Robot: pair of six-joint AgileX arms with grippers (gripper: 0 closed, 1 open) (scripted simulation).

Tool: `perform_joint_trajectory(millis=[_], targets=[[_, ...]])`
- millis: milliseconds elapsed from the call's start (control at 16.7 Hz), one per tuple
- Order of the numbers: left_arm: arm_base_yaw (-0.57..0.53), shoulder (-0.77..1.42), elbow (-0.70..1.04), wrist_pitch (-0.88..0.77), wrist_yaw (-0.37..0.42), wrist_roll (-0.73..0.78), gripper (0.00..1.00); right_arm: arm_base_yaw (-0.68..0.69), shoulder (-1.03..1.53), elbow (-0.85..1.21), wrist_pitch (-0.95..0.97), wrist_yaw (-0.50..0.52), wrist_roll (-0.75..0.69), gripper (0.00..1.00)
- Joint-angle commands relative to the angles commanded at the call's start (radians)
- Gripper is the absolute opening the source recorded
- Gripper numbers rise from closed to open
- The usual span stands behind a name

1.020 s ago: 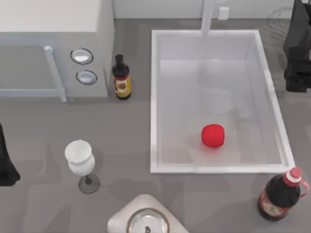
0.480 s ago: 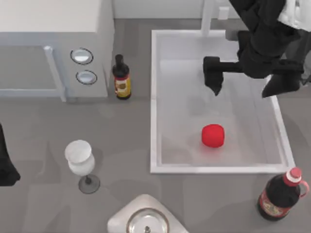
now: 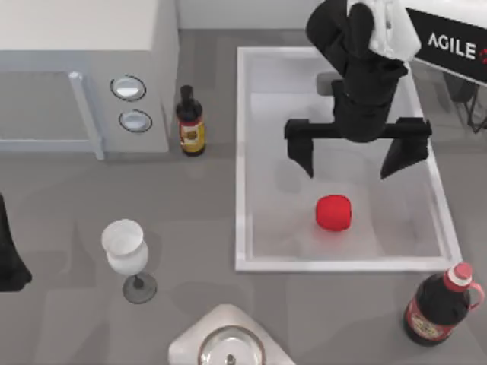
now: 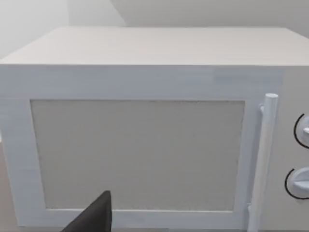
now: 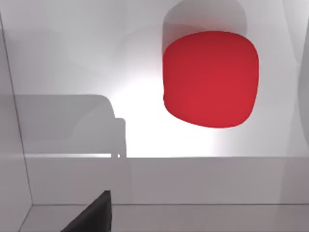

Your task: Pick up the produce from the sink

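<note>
The produce [image 3: 334, 212], a plain bright-red rounded lump, lies on the pale floor of the sink [image 3: 240, 152], toward its near wall. My right gripper [image 3: 348, 172] hangs over the basin just behind the produce, open, with its black fingers spread wider than the lump and nothing between them. The right wrist view looks down on the produce [image 5: 210, 79] resting on the sink floor [image 5: 72, 58], apart from the one fingertip [image 5: 94, 215] that shows. My left arm [image 3: 9, 258] is parked at the table's left edge, facing the white box [image 4: 135, 145].
A white microwave-like box [image 3: 84, 68] stands at the back left, with a small dark bottle [image 3: 190, 122] beside it. A wine glass [image 3: 125, 251] stands front left. A red-capped dark bottle [image 3: 441, 304] sits by the sink's front right corner. A round lidded vessel [image 3: 228, 346] is at the front edge.
My right arm has swung in from the back right over the sink and come forward toward the produce, its fingers staying open. The produce has not moved.
</note>
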Motion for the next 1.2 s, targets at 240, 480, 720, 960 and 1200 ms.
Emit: perform_joint_trajectory(millis=[240, 480, 720, 960, 1200], targets=[[0.0, 0.0, 0.0, 0.0, 0.0, 0.0, 1.0, -0.005, -0.002, -0.003, 0.002, 0.0, -0.001, 1.0], [0.0, 0.0, 0.0, 0.0, 0.0, 0.0, 1.0, -0.004, 0.042, -0.042, 0.074, 0.0, 0.0, 1.0], [0.0, 0.0, 0.0, 0.0, 0.0, 0.0, 1.0, -0.002, 0.146, -0.13, 0.295, 0.002, 0.002, 1.0], [0.0, 0.0, 0.0, 0.0, 0.0, 0.0, 1.0, 0.001, 0.234, -0.203, 0.441, 0.003, 0.003, 1.0], [0.0, 0.0, 0.0, 0.0, 0.0, 0.0, 1.0, 0.001, 0.243, -0.209, 0.452, 0.003, 0.004, 1.0]])
